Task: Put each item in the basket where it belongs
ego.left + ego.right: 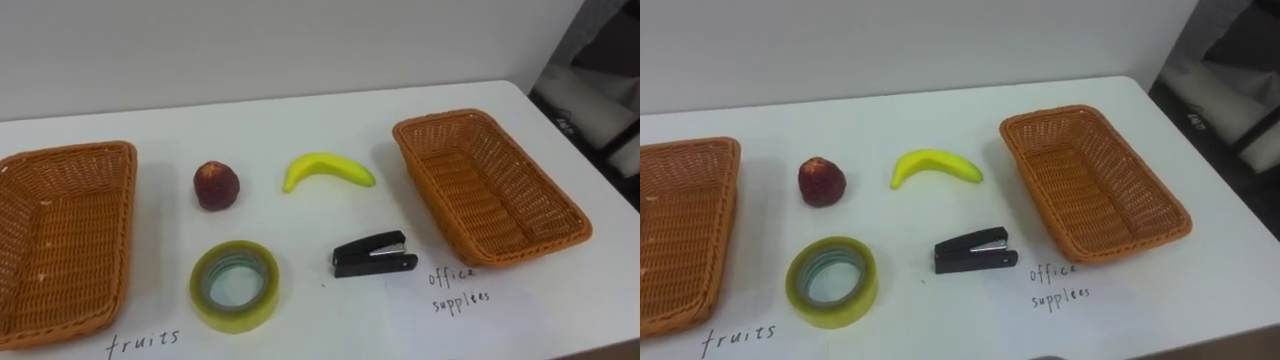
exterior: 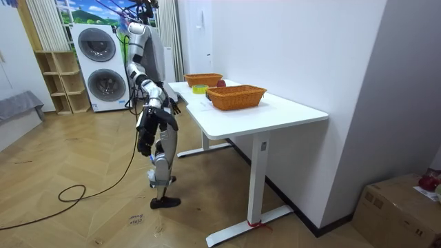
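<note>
On the white table (image 1: 300, 120) lie a dark red fruit (image 1: 216, 185), a yellow banana (image 1: 328, 170), a roll of yellowish tape (image 1: 235, 285) and a black stapler (image 1: 373, 254). They sit between two empty wicker baskets. The left basket (image 1: 60, 230) has "fruits" written in front of it. The right basket (image 1: 485, 190) has "office supplies" written beside it. In the room view I stand at the table's long side, my right hand (image 2: 172, 105) low by the table edge, away from the objects.
The table's right edge runs close past the right basket, with dark furniture (image 1: 600, 90) beyond it. Behind me in the room view stand stacked washing machines (image 2: 100, 69) and a wooden shelf (image 2: 58, 83). A cardboard box (image 2: 403, 207) sits on the floor.
</note>
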Tool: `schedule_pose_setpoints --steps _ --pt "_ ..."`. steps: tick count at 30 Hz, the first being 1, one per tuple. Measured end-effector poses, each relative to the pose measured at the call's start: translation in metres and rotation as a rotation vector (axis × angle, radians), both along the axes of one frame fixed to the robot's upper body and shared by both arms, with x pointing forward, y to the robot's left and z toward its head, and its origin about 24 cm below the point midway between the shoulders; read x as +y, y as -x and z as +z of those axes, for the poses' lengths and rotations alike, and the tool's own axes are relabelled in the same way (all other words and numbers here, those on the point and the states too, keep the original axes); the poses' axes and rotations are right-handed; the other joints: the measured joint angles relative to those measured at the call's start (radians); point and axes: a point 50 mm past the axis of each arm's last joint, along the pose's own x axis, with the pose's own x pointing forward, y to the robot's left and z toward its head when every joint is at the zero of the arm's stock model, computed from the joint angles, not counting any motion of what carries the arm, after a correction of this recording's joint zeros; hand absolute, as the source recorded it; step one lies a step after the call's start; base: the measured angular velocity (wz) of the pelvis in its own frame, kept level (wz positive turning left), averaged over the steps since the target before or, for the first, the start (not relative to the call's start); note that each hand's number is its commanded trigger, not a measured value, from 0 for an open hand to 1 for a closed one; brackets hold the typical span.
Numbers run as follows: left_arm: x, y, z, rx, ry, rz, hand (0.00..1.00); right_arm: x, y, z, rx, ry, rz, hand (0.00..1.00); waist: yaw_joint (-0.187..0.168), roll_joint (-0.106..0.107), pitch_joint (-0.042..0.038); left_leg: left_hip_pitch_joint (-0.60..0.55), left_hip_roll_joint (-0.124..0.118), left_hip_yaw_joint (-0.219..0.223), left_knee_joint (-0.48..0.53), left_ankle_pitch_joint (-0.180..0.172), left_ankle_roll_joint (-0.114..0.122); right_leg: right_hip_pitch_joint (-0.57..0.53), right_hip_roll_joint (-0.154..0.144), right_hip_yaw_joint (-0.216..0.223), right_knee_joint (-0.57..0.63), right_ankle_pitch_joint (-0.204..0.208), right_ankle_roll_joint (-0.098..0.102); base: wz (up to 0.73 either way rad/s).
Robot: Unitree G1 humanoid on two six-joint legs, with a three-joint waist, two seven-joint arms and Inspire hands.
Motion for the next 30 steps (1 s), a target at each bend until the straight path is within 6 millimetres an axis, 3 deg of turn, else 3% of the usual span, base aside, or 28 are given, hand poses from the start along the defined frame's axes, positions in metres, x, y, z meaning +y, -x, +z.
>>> schedule_pose_setpoints --steps 11,16,22,30 --pt "-0.003 0.003 -0.003 0.027 0.023 -0.03 0.0 -0.015 -0.031 0.064 0.055 0.369 0.052 0.0 0.002 -0.007 0.0011 -0.008 0.002 -0.001 -0.005 0.0 0.0 -0.009 0.001 -0.003 0.012 0.0 0.0 0.0" --pt "-0.003 0.003 -0.003 0.031 0.023 -0.031 0.0 -0.013 -0.053 0.102 -0.017 0.558 0.082 0.0 0.008 -0.006 0.0042 -0.009 0.002 0.0 -0.003 0.0 0.0 -0.01 0.001 -0.002 0.011 0.0 0.0 -0.01" --pt "-0.003 0.001 -0.004 0.038 0.026 -0.04 0.0 -0.006 -0.062 0.134 -0.099 0.696 0.099 0.0 0.03 -0.009 0.0026 -0.012 0.001 -0.003 -0.002 0.0 0.0 -0.015 0.001 -0.003 0.013 0.0 0.0 0.0" --pt "-0.003 0.006 -0.006 0.07 0.037 -0.05 0.0 -0.003 -0.074 0.172 -0.125 0.923 0.142 0.0 0.031 -0.014 0.0036 -0.028 0.002 -0.002 0.002 0.0 0.0 -0.031 0.001 -0.006 0.013 0.0 0.0 0.0"
